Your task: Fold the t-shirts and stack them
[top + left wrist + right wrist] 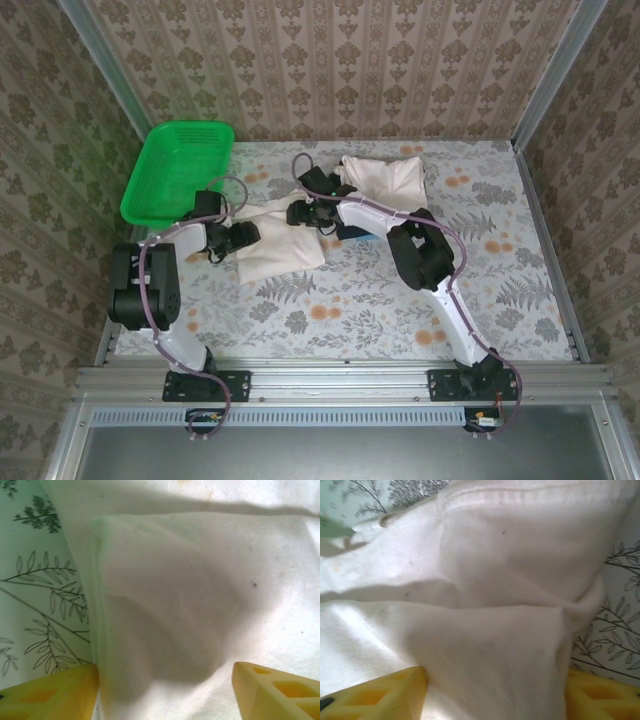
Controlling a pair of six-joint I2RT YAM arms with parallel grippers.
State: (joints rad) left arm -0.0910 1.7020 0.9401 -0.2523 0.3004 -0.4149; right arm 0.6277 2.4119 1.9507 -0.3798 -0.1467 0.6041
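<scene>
Right now the left gripper (165, 692) stands with its yellow fingers (50, 695) wide apart, straddling a raised fold at the left edge of the cream t-shirt (280, 245). It clamps nothing. The right gripper (495, 692) is likewise spread, low over the same shirt's far right corner, with the hem just beyond it. That shirt lies mid-table as a rough rectangle, partly folded by the look of it, with loose ridges not yet flattened. Behind it, near the back wall, a second cream t-shirt (385, 178) sits folded on top of blue cloth, so I judge several garments done, one in hand, and the stacking already begun. A sliver of the pile's dark blue (352, 234) cloth shows under the right arm. The green basket (150, 190) rests at the back left, just behind the left arm, and could crowd a wide swing. The patterned table (400, 300) is bare in front
</scene>
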